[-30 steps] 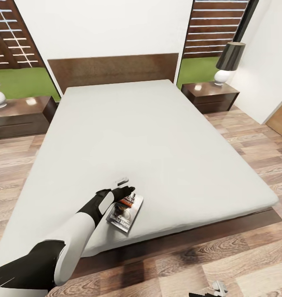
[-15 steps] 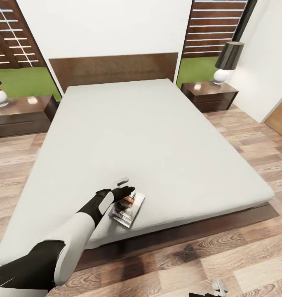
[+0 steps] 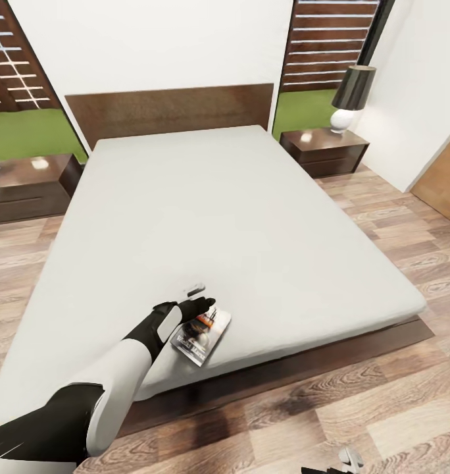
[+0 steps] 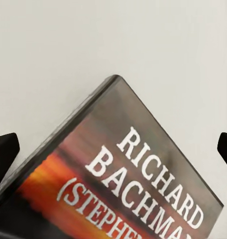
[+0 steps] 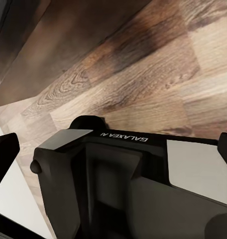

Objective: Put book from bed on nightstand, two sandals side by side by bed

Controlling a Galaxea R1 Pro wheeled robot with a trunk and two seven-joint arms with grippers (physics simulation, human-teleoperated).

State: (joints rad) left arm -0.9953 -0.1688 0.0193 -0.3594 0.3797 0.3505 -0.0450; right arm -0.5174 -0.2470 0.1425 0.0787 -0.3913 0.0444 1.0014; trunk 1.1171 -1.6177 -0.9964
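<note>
The book (image 3: 202, 332) has a dark cover with white "RICHARD BACHMAN" lettering and an orange strip. It lies tilted at my left gripper (image 3: 199, 296), on the near part of the bed (image 3: 218, 210). In the left wrist view the book (image 4: 138, 169) lies cover-up between the two fingers, which stand far apart on either side of it. My left gripper (image 4: 113, 149) is open over it. My right gripper (image 3: 347, 457) stays low near the floor, and its wrist view shows the gripper (image 5: 113, 147) open with nothing held. The sandals are out of view.
One nightstand (image 3: 24, 184) stands left of the headboard. The other nightstand (image 3: 324, 148) stands to the right and carries a black-shaded lamp (image 3: 350, 95). Wood-plank floor (image 3: 383, 408) surrounds the bed. A wooden door (image 3: 445, 178) is at the far right.
The whole view has shifted, so the bed and nightstands sit further left in the picture. The book has kept its place at the left gripper and tilted slightly.
</note>
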